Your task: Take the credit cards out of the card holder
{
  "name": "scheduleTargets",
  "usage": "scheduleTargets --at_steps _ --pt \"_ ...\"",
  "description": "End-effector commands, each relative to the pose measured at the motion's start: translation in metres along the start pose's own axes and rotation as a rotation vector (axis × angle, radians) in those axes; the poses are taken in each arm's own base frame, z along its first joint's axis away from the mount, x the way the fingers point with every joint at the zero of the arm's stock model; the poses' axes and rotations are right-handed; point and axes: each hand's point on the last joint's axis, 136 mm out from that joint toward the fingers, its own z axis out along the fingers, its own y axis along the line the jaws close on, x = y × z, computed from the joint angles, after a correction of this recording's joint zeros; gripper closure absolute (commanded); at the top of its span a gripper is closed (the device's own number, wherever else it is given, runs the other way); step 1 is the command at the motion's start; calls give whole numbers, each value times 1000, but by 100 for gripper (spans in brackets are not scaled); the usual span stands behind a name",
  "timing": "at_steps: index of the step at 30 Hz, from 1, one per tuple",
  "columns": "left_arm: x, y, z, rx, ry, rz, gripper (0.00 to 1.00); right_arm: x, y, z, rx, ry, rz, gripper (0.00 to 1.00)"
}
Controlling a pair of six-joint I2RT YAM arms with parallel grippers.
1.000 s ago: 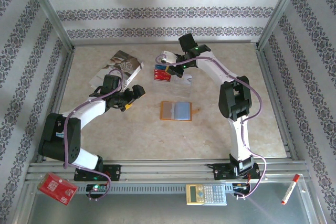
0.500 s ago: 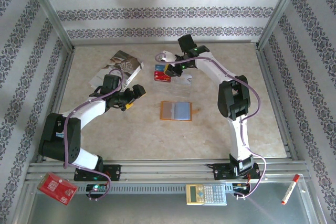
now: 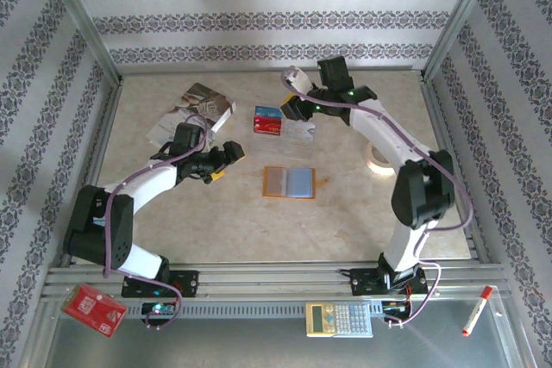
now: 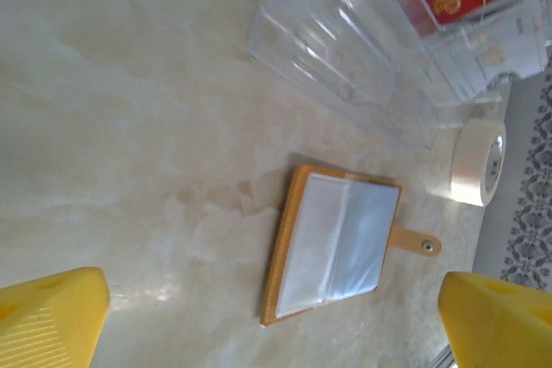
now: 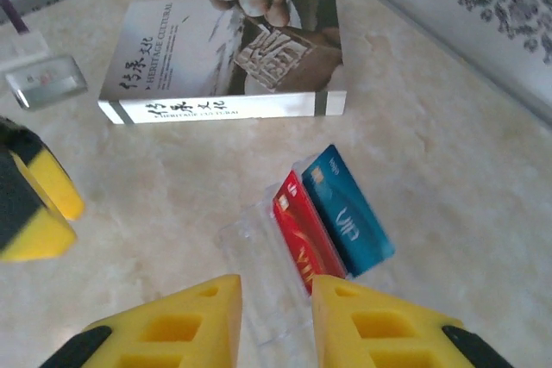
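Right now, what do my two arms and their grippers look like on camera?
Both the left arm and right arm have white tubular links between bulky black joint housings, with a purple cable trailing along each. The left gripper and right gripper carry blocky yellow fingers; the right's show rectangular cut-outs and black backing.

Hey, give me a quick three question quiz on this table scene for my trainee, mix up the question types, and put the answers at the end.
1. True or false: the card holder lies open on the table.
2. In the top view, what lies to the right of the card holder? A: tape roll. B: mug. C: scissors.
3. Fill in: the left gripper has its jaws ___.
Key: 1 true; 2 A; 3 open.
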Motion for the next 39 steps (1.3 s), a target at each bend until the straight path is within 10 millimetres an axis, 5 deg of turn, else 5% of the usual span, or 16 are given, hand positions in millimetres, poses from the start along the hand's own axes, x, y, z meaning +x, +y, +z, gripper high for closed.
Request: scheduleTargets --at_steps 1,8,15,21,29,39 --pt "3 -29 9 35 5 49 8 12 -6 -13 110 -40 335 70" --pt "32 -51 54 19 64 66 33 98 17 -29 160 -39 761 62" --pt "50 -52 84 11 142 24 51 178 49 -9 189 147 941 62" --pt "59 -24 98 -151 165 33 52 228 45 4 299 253 1002 62" --pt "63 -16 104 -197 179 48 50 259 41 15 353 345 997 60" --pt "79 -52 121 -48 271 54 62 267 51 31 286 358 1049 62"
